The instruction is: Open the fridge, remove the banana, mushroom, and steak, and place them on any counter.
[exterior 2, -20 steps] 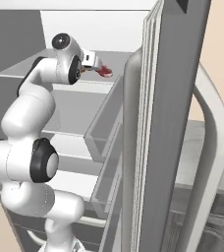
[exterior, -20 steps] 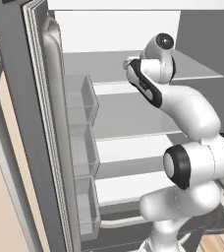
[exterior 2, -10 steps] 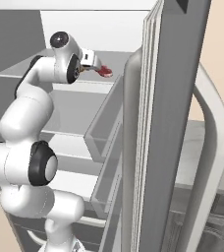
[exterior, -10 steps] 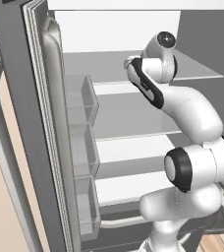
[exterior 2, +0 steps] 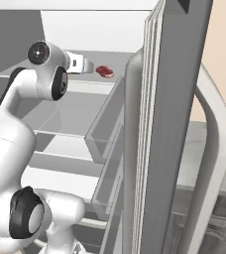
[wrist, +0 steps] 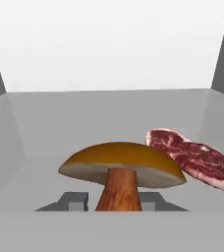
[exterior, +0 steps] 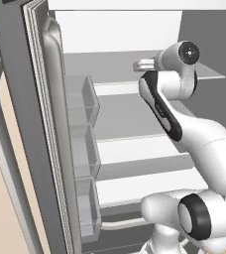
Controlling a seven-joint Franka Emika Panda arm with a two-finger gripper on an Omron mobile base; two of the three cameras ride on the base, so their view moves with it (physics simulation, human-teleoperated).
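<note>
The fridge stands open, showing its white inside. My gripper reaches onto the top shelf and is shut on the stem of the mushroom, a tan-brown cap on a reddish stem between the two dark fingertips. The steak, red with pale marbling, lies on the shelf just right of the mushroom. In the right base view the steak sits just beyond the gripper; the left base view has the gripper at the upper shelf. The banana is out of view.
The left door carries clear bins close beside the arm. The right door with its long pale handle blocks the right side. A light grey counter shows behind that door. Glass shelves sit below the hand.
The arm's wrist has shifted a little to the right in the left base view. The steak has stayed where it was on the shelf.
</note>
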